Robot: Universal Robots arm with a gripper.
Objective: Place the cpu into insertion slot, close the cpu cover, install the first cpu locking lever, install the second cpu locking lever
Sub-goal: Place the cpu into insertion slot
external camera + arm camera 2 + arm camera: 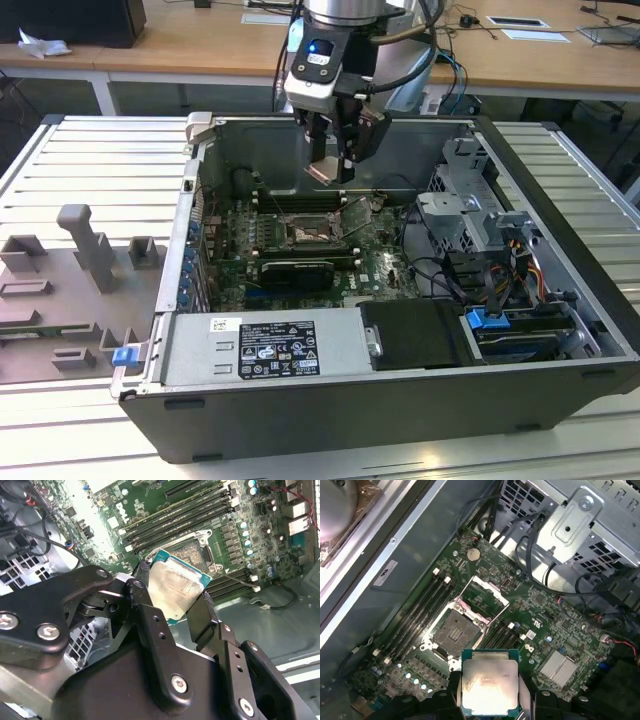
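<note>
Black two-finger gripper, jaws clamped on opposite edges of the small flat square silvery-beige cpu, holds it above the dark square metal-rimmed insertion slot; I judge the chip light, stiff, fragile underneath, best gripped by its edges.

One open computer case sits on one slatted table, mid-frame in the exterior view. Inside is one green circuit board. There is one pincer with two fingers, one square silvery chip, one dark socket, one metal cover frame, one coin battery and one long black card.
</note>
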